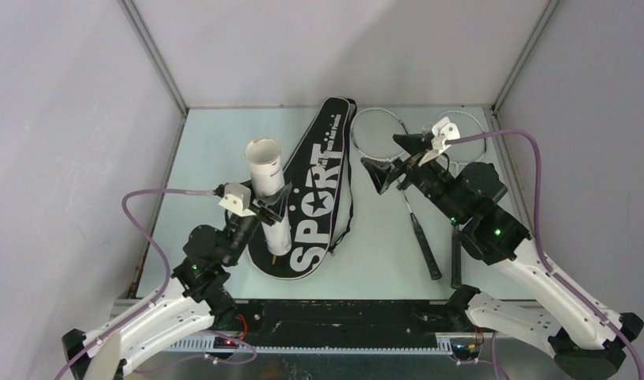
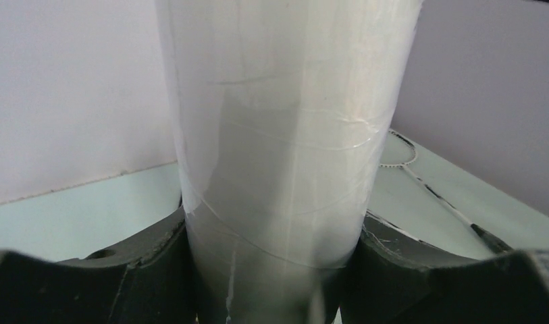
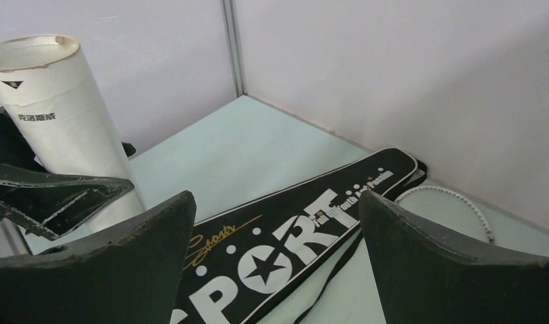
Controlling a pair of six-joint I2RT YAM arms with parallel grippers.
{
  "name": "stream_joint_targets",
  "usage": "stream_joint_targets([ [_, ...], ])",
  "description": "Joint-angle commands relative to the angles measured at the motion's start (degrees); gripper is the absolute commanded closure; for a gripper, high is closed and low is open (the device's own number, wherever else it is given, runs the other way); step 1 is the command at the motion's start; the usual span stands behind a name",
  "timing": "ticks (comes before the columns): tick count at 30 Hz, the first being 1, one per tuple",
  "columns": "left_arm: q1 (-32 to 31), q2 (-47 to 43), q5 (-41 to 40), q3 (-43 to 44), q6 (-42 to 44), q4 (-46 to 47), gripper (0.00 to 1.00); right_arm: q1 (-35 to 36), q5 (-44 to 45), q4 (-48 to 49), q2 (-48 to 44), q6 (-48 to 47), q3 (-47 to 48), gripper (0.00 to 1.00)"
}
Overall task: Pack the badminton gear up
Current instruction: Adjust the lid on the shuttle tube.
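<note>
My left gripper point(image 1: 272, 208) is shut on the long white tube point(image 1: 266, 186) and holds it nearly upright, open end up, over the wide end of the black "SPORT" bag point(image 1: 325, 178). In the left wrist view the tube point(image 2: 285, 135) fills the gap between both fingers point(image 2: 123, 270). My right gripper point(image 1: 393, 161) is open and empty, hovering between the bag and the two silver rackets point(image 1: 417, 229), pointing at the bag point(image 3: 292, 236). The tube also shows in the right wrist view point(image 3: 62, 115). No shuttlecocks are in view.
The racket heads point(image 1: 379, 127) lie at the back right near the wall, and the black handles point(image 1: 456, 261) point toward my right arm. Grey walls close in the pale green table point(image 1: 207, 150) on three sides. A racket head shows in the right wrist view point(image 3: 447, 206).
</note>
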Motion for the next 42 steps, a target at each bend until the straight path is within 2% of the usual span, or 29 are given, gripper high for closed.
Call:
stream_joint_targets([
  [1, -0.2, -1.8, -0.4, 5.7, -7.0, -5.6, 0.37, -3.2, -6.8, 6.0, 2.1, 6.4, 1.5, 0.06],
  [7, -0.2, -2.2, 7.7, 6.3, -8.0, -7.9, 0.36, -5.4, -13.0, 10.2, 4.9, 7.5, 3.4, 0.05],
  [11, -0.2, 0.1, 12.5, 8.4, -9.3, -9.4, 0.36, -6.7, -16.0, 15.1, 10.6, 6.5, 8.9, 0.03],
  [16, -0.2, 5.2, 13.5, 10.7, -9.3, -11.0, 0.37, -7.7, -25.1, 18.1, 20.8, 6.1, 19.5, 0.03],
  [20, -0.2, 9.1, 15.1, 12.2, -8.4, -10.7, 0.37, -7.0, -28.0, 20.6, 25.3, 5.3, 22.8, 0.03],
  [24, -0.2, 12.5, 16.1, 13.6, -7.4, -10.7, 0.38, -5.7, -31.2, 17.1, 29.1, 2.7, 27.6, 0.03],
  [27, -0.1, 13.9, 16.9, 13.9, -7.2, -10.1, 0.38, -3.5, -28.9, 13.4, 30.7, -0.8, 29.9, 0.04],
  [29, -0.2, 14.1, 17.3, 13.9, -7.2, -9.6, 0.38, -2.0, -26.9, 12.1, 31.0, -4.6, 29.5, 0.04],
  [33, -0.1, 13.4, 17.5, 13.4, -7.4, -9.2, 0.39, -1.7, -24.8, 10.2, 31.4, -5.6, 29.3, 0.04],
  [42, -0.1, 10.8, 20.8, 11.9, -7.1, -8.1, 0.39, -1.6, -26.7, 4.5, 33.3, -8.4, 29.1, 0.04],
])
